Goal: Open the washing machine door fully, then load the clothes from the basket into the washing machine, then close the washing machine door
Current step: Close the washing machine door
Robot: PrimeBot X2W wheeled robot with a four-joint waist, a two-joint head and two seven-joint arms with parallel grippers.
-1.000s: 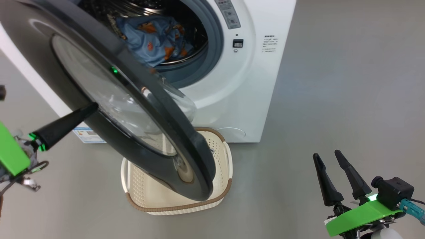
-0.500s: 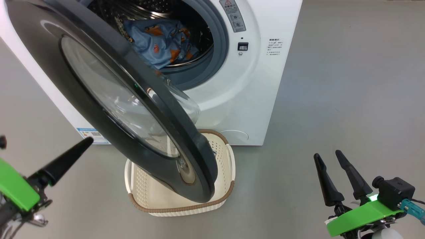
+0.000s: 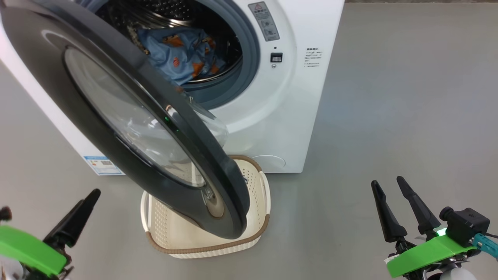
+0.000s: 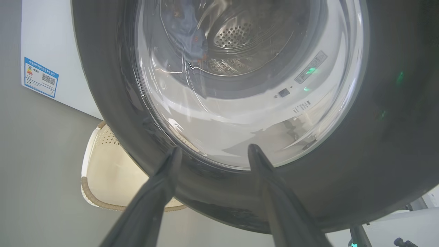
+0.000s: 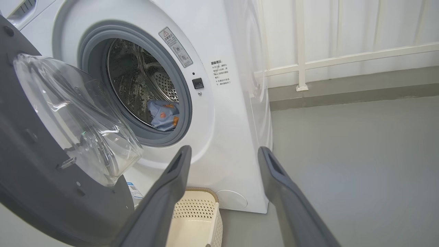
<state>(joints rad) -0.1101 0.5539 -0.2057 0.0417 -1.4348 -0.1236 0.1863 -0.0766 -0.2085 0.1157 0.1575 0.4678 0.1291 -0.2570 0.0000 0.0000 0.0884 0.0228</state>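
The white washing machine [image 3: 288, 116] stands with its door [image 3: 183, 210] swung about halfway out, black rim and glass bowl toward me. The light blue printed clothes [image 3: 183, 50] lie inside the steel drum, also seen as clothes [image 5: 164, 118] in the right wrist view. Under the door's lower edge sits the cream basket [image 3: 171, 229], its visible part bare. My left gripper [image 4: 214, 151] is open, empty, just short of the door's outer face [image 4: 377, 154]; one of its fingers [image 3: 79, 212] shows low left. My right gripper [image 3: 387, 182] hangs open and empty at the lower right, away from the machine.
Grey floor lies open to the right of the machine. A blue label [image 3: 99, 165] marks the machine's lower left corner. A white rail and curtain [image 5: 343, 55] run along the wall behind the machine. The hanging door covers much of the basket [image 5: 193, 219].
My left gripper, which had its tip against the door's outer rim, has pulled back down toward me and opened. The door stays about half open. The right arm has not moved.
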